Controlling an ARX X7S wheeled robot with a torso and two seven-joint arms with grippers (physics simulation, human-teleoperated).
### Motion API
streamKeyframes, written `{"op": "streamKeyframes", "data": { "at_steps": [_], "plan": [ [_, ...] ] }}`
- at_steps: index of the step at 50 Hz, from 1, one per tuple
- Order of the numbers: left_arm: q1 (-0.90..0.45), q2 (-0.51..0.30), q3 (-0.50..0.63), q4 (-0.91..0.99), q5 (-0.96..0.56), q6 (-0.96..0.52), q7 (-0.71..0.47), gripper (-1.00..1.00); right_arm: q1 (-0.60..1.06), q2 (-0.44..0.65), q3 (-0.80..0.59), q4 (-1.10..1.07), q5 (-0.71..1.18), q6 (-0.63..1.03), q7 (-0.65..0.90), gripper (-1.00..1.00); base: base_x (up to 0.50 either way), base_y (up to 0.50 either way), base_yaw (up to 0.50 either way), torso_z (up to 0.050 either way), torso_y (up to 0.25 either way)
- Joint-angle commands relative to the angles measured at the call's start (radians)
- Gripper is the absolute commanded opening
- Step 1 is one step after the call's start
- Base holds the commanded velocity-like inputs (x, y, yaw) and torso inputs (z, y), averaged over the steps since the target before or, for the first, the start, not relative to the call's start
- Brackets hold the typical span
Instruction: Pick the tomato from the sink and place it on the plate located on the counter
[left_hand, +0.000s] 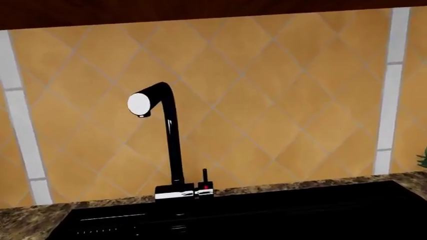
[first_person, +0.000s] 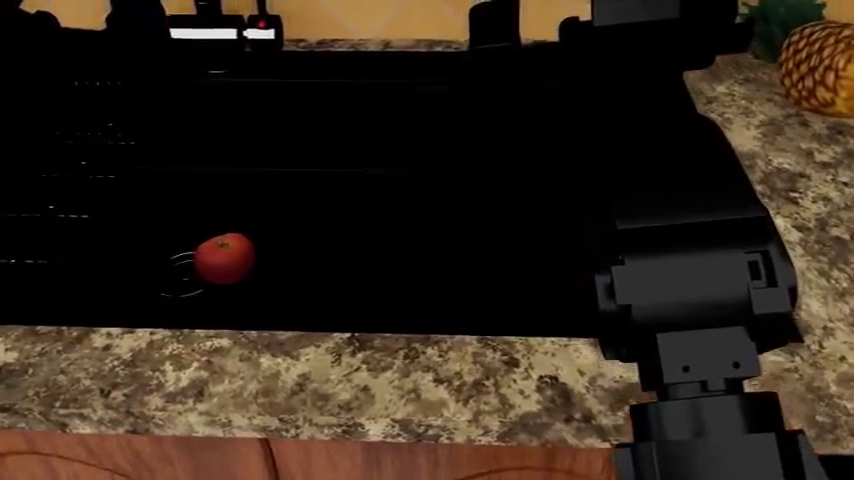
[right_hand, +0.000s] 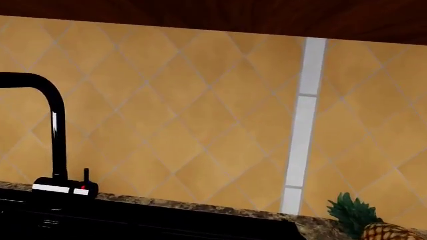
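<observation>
Currently, the small glossy red tomato (first_person: 224, 258) is lying at lower left in the black recessed sink (first_person: 400, 200), awaiting pickup; neither gripper's jaws are showing, so I cannot tell their state.

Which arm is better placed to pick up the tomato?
Left, probably. The tomato lies in the sink's left part, while the right arm sits over its right edge. Neither arm's fingers show.

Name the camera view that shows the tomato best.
The head view: the tomato lies in full sight, red against the black sink floor beside the drain. Neither wrist view shows it; both face the tiled wall and faucet, catching only the sink's rear edge.
</observation>
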Motion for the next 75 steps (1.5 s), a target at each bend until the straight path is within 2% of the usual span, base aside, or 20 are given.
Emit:
{"op": "streamKeyframes", "data": {
  "at_steps": [1,52,68,75],
  "plan": [
    [0.001,-0.001,0.000,-0.016,-0.004,0.008,0.002,1.00,0.000,0.000,-0.006,0.009,0.005,-0.004,0.002,1.00,0.34,0.00,0.00,0.000,0.000],
    [0.024,-0.017,-0.002,0.002,-0.029,0.009,0.000,1.00,-0.013,0.003,-0.027,-0.010,0.035,0.012,0.024,1.00,0.34,0.00,0.00,0.000,0.000],
    [0.034,-0.018,-0.013,0.016,-0.047,-0.008,-0.011,1.00,-0.028,0.011,-0.027,-0.041,0.051,0.023,0.031,1.00,0.00,0.00,0.00,0.000,0.000],
    [0.035,-0.017,-0.013,0.008,-0.048,-0.005,-0.013,1.00,-0.030,0.013,-0.026,-0.036,0.056,0.017,0.033,1.00,0.00,0.00,0.00,0.000,-0.178]
  ]
}}
